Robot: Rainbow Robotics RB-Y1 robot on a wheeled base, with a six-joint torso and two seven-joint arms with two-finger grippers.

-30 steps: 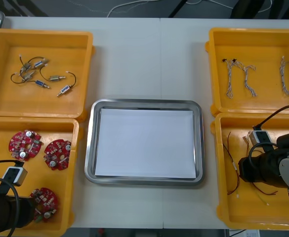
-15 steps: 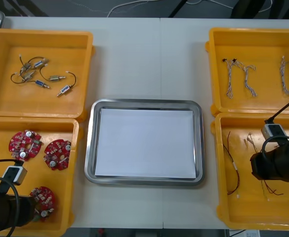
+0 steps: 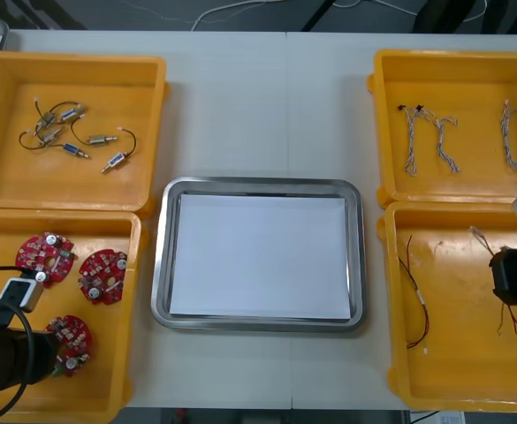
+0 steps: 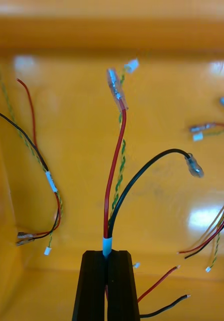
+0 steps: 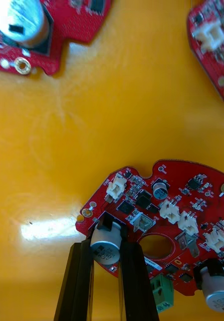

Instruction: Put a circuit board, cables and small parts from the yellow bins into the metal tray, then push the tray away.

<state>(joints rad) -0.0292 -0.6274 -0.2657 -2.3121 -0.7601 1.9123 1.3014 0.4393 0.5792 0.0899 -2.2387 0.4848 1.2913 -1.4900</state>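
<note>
While the left gripper [image 5: 106, 247] clamps a circuit board [image 5: 142, 201], the right gripper [image 4: 107, 257], pinching a cable [image 4: 115, 168], has drawn outward.

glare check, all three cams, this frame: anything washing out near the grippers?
Left wrist view: a white glare patch on the left bin floor beside the left gripper, shut on a circuit board. Right wrist view: softer patches on the right bin floor, off the cable that the right gripper is shut on. Front view: metal tray rim gleams, nothing washed out.
</note>
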